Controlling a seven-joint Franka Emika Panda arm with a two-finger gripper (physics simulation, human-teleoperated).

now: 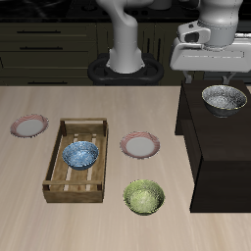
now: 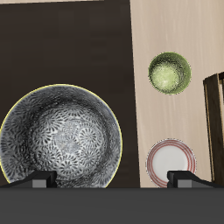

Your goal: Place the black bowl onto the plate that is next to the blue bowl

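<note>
From nine o'clock across the exterior view, a spare plate (image 1: 28, 125) lay alone on the table (image 1: 29, 216); next the blue bowl (image 1: 80, 154) sat inside a wooden tray (image 1: 52, 163), the plate (image 1: 139, 146) just beside that tray, a yellow-green bowl (image 1: 144, 197) toward six o'clock of it. At three o'clock the black bowl (image 1: 224, 98) rested on a dark raised cabinet (image 1: 216, 157), the gripper (image 1: 224, 76) above it, fingers spread apart and empty. Judged risks: gripping only a thin rim could let the bowl slip on lifting, and the identical spare plate could be mistaken for the target
</note>
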